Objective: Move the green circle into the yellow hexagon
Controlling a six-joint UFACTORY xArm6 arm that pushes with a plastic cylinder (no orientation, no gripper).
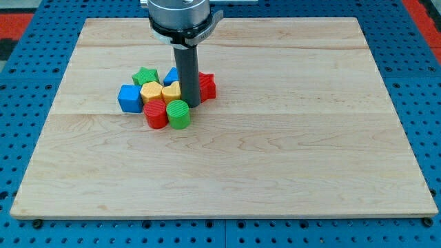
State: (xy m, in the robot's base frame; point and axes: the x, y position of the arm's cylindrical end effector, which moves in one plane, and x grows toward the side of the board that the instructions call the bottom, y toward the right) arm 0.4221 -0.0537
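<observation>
The green circle (pixel 179 114) sits at the bottom right of a tight cluster of blocks left of the board's centre. It touches a red circle (pixel 156 115) on its left. Just above it lie two yellow blocks: one (pixel 171 92) right above the green circle and one (pixel 151 91) further left; which is the hexagon I cannot tell. My tip (pixel 192 104) stands on the board just above and right of the green circle, against the right yellow block.
A blue cube (pixel 129 98) is at the cluster's left, a green star (pixel 145 75) at its top, a blue block (pixel 171 74) behind the rod, a red block (pixel 207 86) right of the rod. The wooden board (pixel 275 151) lies on a blue pegboard.
</observation>
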